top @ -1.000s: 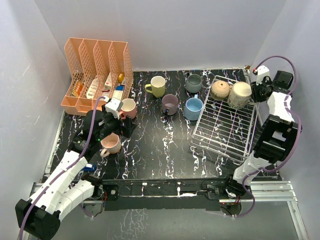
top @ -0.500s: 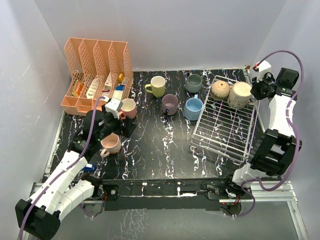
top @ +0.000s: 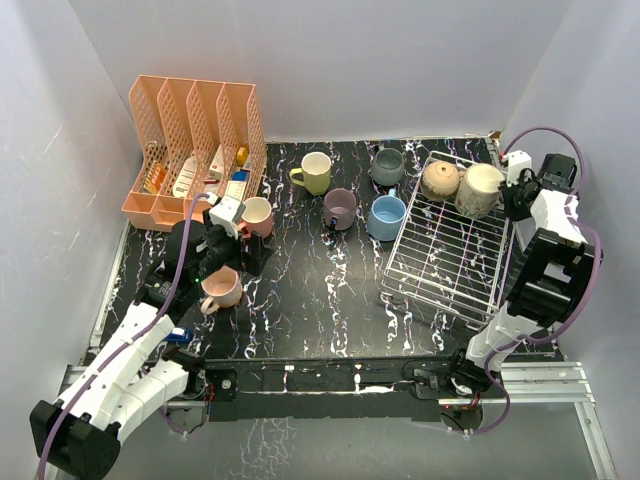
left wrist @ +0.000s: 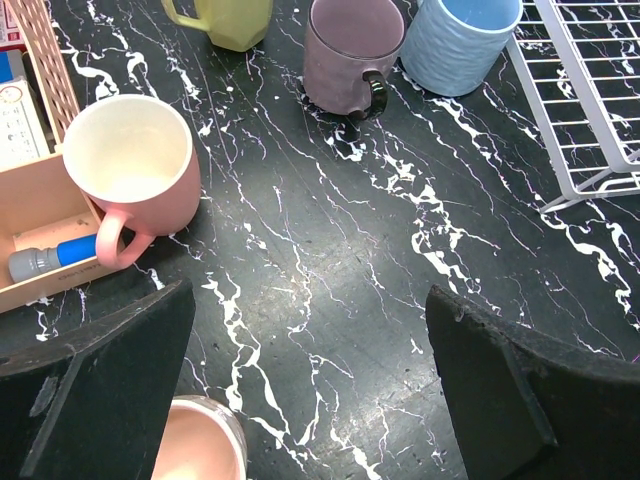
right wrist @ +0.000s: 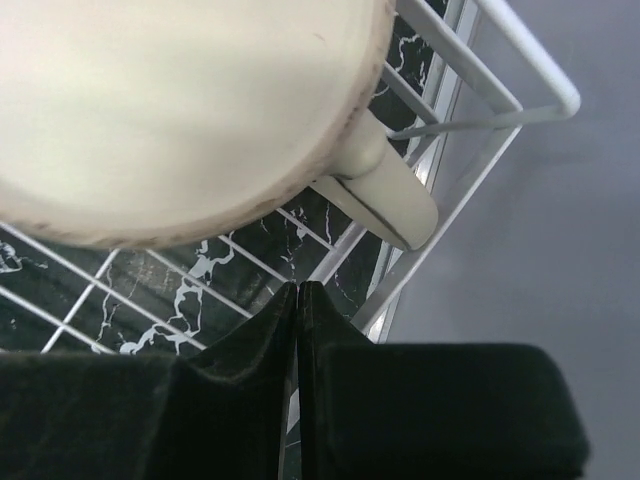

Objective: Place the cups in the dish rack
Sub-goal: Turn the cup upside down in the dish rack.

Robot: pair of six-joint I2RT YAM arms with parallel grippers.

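The wire dish rack lies at the right and holds a tan cup and a cream cup, both at its far end. My right gripper is shut and empty, just right of the cream cup, whose handle is clear of the jaws. On the table stand yellow-green, grey, mauve, light blue and pink cups. My left gripper hangs open above the table with another pink cup by its left finger.
A peach slotted organizer with small items stands at the far left, close to the pink cup. The rack's corner wires run beside the right gripper, near the right wall. Bare marble-patterned table lies between the arms.
The right gripper's jaws have closed with nothing between them, and its wrist has shifted a little beside the cream cup. The left arm and all cups have stayed put.
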